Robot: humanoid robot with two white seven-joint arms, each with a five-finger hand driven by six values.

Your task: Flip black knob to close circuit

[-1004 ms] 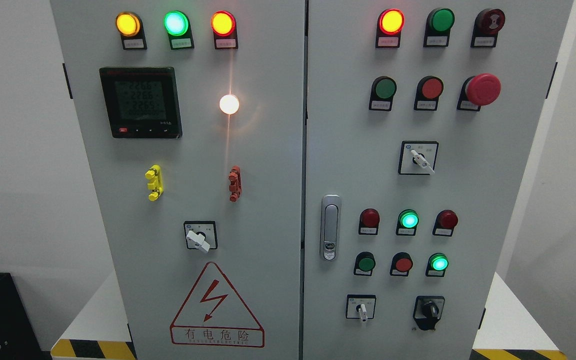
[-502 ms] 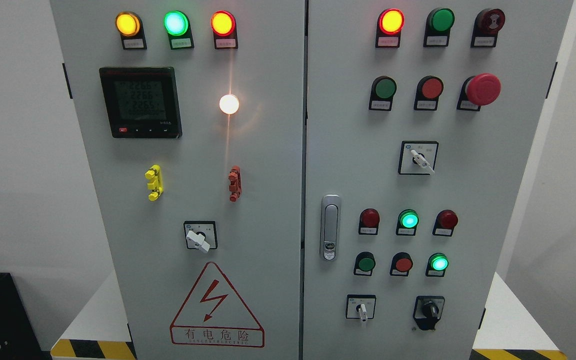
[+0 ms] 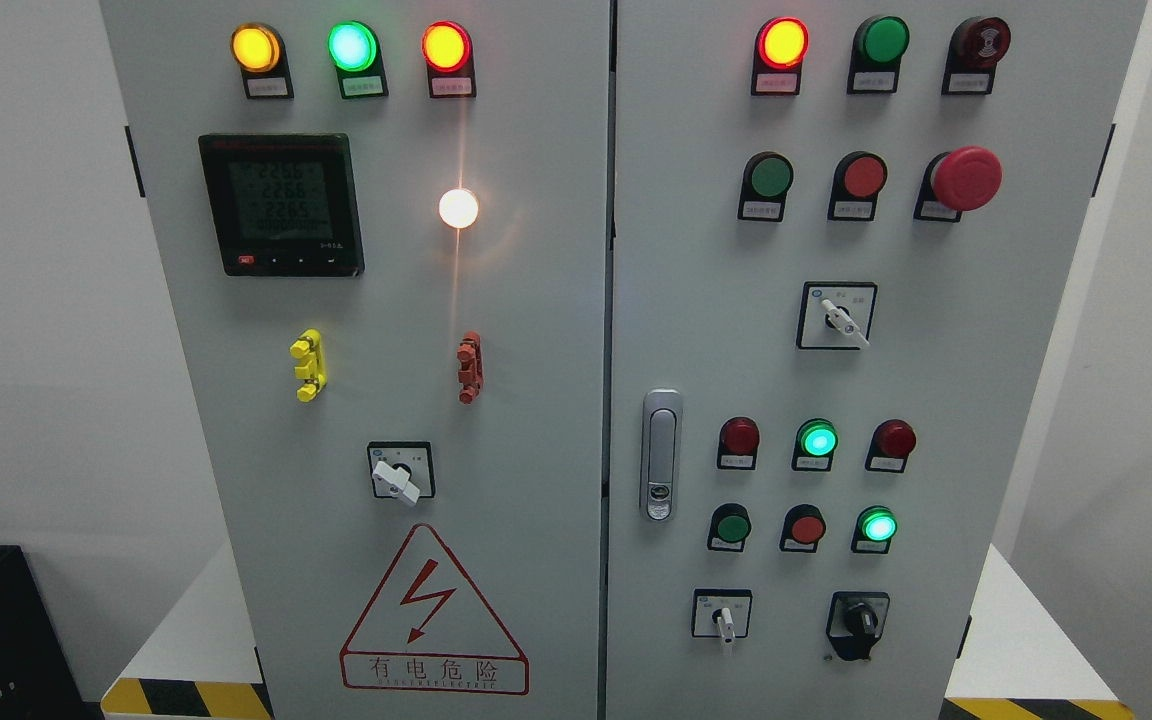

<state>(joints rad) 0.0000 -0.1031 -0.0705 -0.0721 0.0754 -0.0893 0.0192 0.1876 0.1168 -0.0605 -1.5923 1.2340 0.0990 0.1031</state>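
Single head view, facing grey control cabinet (image 3: 576,300) nearly square-on, pitched slightly downward: cabinet sides taper toward bottom. Close range; both doors fill most of frame, top edge cropped just above indicator lamps. Centre door seam (image 3: 611,360) sits just right of middle. White wall shows either side, hazard-striped base (image 3: 186,697) along bottom corners. No second view.

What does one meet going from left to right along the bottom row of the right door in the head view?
White switch → black knob.
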